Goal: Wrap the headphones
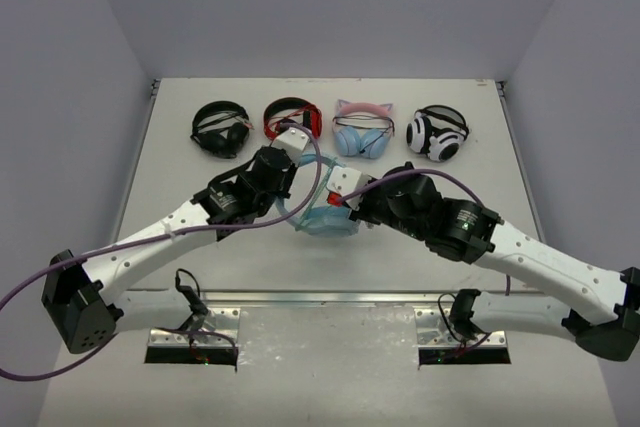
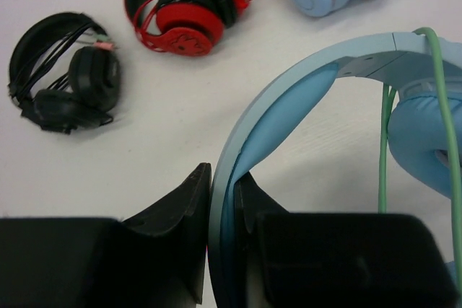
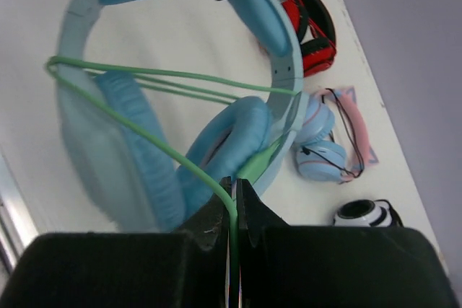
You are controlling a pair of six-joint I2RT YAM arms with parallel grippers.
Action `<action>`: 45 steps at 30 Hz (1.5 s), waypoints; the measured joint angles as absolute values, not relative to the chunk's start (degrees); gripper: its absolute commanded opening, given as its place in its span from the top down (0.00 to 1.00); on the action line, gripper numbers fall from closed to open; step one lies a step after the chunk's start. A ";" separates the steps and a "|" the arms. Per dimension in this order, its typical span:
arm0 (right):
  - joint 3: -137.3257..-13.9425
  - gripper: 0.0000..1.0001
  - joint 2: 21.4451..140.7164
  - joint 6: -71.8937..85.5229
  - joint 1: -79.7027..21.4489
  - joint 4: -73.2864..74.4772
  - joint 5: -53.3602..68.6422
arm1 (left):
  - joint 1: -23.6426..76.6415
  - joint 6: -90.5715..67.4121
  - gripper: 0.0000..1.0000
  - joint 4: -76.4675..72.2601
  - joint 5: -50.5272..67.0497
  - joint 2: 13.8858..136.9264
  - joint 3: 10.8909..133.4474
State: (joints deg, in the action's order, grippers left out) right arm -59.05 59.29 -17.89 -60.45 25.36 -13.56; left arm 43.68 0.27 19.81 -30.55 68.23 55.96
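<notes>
The light-blue headphones (image 1: 325,217) are held up over the table's middle, between my two grippers. My left gripper (image 1: 297,160) is shut on their blue band (image 2: 289,99), with one finger on each side of it; the band arcs away to the right in the left wrist view. My right gripper (image 1: 348,199) is shut on the thin pale-green cable (image 3: 144,77), which leaves the fingertips (image 3: 216,210) and runs in several strands across the earcups (image 3: 224,142) and around the band. The cable also shows in the left wrist view (image 2: 442,106), draped over the band.
Four other pairs sit in a row at the back: black (image 1: 221,128), red-and-black (image 1: 290,117), blue with a pink cat-ear band (image 1: 362,129), and white-and-black (image 1: 438,133). Grey walls enclose the table on three sides. A metal rail (image 1: 330,297) runs along the near edge.
</notes>
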 measured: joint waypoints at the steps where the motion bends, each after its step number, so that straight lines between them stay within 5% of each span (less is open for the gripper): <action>1: -59.05 0.96 59.31 -18.98 -59.53 25.41 -14.09 | 44.27 1.08 1.00 18.96 -28.88 67.57 55.42; 14: -59.07 0.84 61.67 -26.83 -50.59 24.32 -21.02 | 50.52 7.20 1.00 15.73 -20.43 65.49 51.75; 20: -59.07 0.95 61.67 -26.09 -46.72 24.58 -18.70 | 51.09 7.92 1.00 16.45 -18.57 65.41 51.48; 35: -55.83 0.92 60.58 -18.22 -34.57 24.58 1.74 | 51.03 7.90 1.00 13.32 -10.26 56.90 51.53; 45: -43.05 0.78 50.06 -6.07 -31.14 13.23 11.73 | 50.85 4.64 1.00 14.39 -8.27 55.83 53.15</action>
